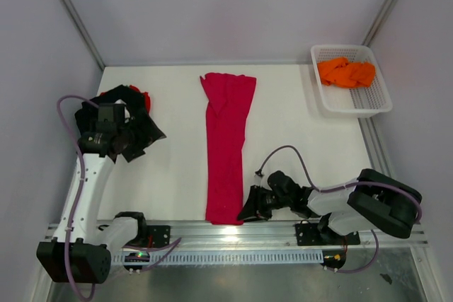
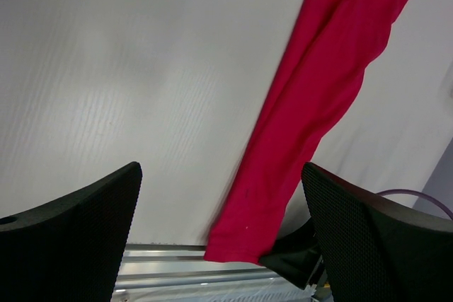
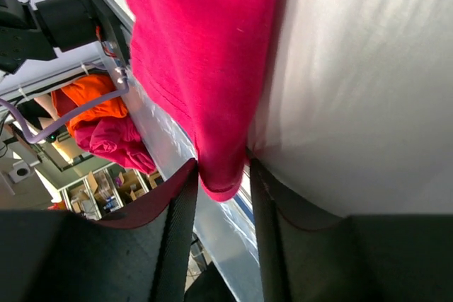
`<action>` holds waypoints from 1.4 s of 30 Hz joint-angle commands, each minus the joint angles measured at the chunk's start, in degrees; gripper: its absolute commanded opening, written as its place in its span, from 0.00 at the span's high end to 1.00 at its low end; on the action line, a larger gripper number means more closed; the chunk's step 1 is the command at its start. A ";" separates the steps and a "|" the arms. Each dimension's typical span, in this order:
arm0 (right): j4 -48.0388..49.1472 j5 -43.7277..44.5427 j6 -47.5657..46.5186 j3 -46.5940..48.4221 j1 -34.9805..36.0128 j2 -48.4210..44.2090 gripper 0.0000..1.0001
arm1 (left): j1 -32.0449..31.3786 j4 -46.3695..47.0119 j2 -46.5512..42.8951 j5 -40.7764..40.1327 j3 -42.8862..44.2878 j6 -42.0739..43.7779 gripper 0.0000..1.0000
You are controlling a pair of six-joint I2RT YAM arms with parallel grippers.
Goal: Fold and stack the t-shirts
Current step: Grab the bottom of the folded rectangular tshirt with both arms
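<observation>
Long crimson-red cloth t-shirt (image 1: 226, 139), folded into a narrow strip, lies flat on the white table (image 1: 311, 146). It runs from far-centre to the near edge by the alu rail (image 1: 233, 235). In the L wrist view the strip (image 2: 311, 104) crosses the frame diagonally, with its near end at the rail.

R gripper (image 1: 248, 210) sits low at the strip's near R corner, arm stretched along the table edge. In the R wrist view its two black fingers (image 3: 180, 203) stand close together w/ the shirt's hem corner (image 3: 221, 175) pinched between them. The cloth touches both pads, so it's gripping the crimson shirt.

L gripper (image 1: 138, 139) hangs over the table's L side, well apart from the strip. Its jaws are spread wide w/ nothing between them; in the L wrist view the table, the strip's near end and the rail show through the gap (image 2: 221, 167), further down.

Just behind the L gripper, at far L, is a bunched black cloth t-shirt (image 1: 120, 93) w/ a bit of red cloth (image 1: 146, 97) beside it. Both are partly hidden by the arm.

At the far R corner is a white plastic mesh basket (image 1: 350, 109) w/ a crumpled orange cloth t-shirt (image 1: 345, 72) inside.
</observation>
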 commanded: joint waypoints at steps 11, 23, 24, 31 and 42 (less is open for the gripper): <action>-0.55 -0.75 -3.42 -0.13 0.72 3.97 0.97 | 0.26 4.40 -9.33 12.14 -18.43 -6.30 0.04; 0.85 -2.42 -4.22 2.34 0.72 8.89 0.97 | 0.18 10.92 -11.55 34.74 -33.13 -6.58 0.03; 1.03 -2.42 -4.13 2.25 0.63 8.99 0.97 | -0.08 11.09 -11.11 37.10 -33.65 -6.57 0.03; 1.64 -1.63 -3.60 2.25 0.72 9.78 0.97 | -0.17 -3.57 -12.60 30.90 -33.04 -0.78 0.04; 3.32 -2.77 -3.34 4.53 0.63 13.56 0.97 | -0.35 15.90 -16.20 31.06 -35.68 -18.16 0.05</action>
